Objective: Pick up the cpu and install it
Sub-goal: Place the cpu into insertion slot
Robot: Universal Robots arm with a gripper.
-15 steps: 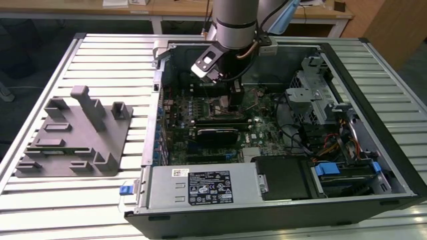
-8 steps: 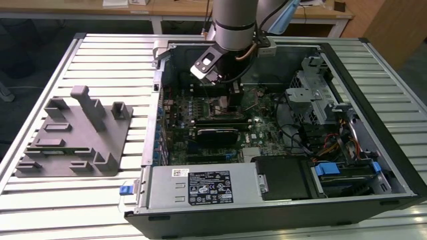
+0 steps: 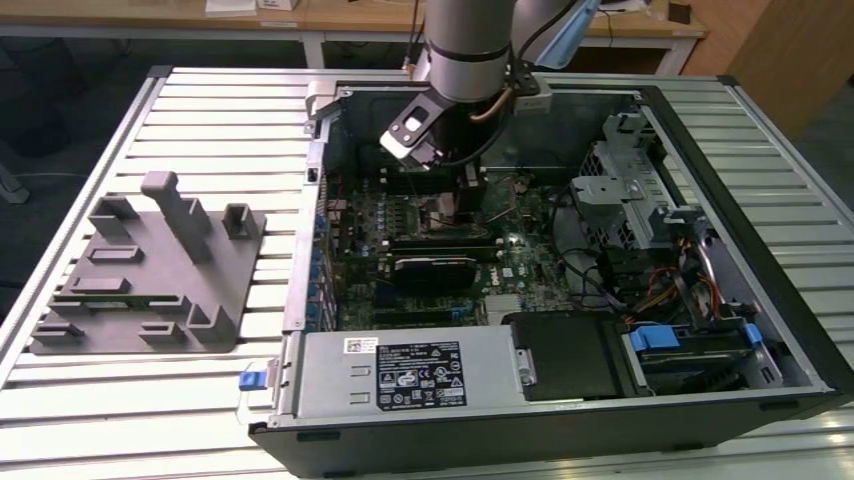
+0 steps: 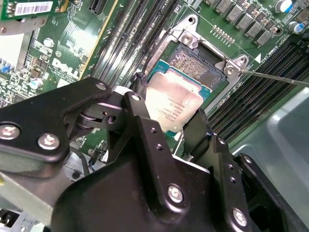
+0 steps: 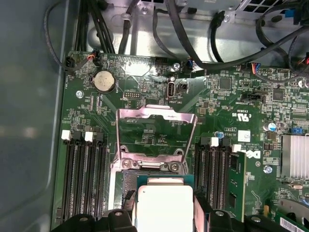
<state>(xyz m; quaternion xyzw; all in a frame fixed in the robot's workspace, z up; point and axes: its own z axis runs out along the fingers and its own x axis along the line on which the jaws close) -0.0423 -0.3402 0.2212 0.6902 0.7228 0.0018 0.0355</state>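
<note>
gripper (image 4: 166,116) closed on the cpu (image 4: 176,99), black fingers (image 4: 137,108) pinching two opposite edges, silver lid up. cpu sits over the open socket (image 4: 200,65) and covers part of it; can't tell if it's touching the contacts. Load plate (image 5: 157,130) is flipped up just beyond the socket, with a thin lever (image 4: 275,79) sticking out to one side. Memory slots (image 5: 87,174) flank the socket on both sides, close to the fingers. Coin cell (image 5: 104,81) and black cables (image 5: 99,24) lie past the plate, well apart from the cpu. Exterior view: arm (image 3: 467,50) hangs into the open case (image 3: 534,440) on the slatted bench (image 3: 200,120). Black block (image 3: 430,272) on the board at 6 o'clock of the gripper, drive cage (image 3: 627,200) at 3 o'clock. Power supply (image 3: 400,370) runs along the case's 6 o'clock edge. Grey fixture tray (image 3: 147,270) is on the bench at 9 o'clock of the case, well apart.
</note>
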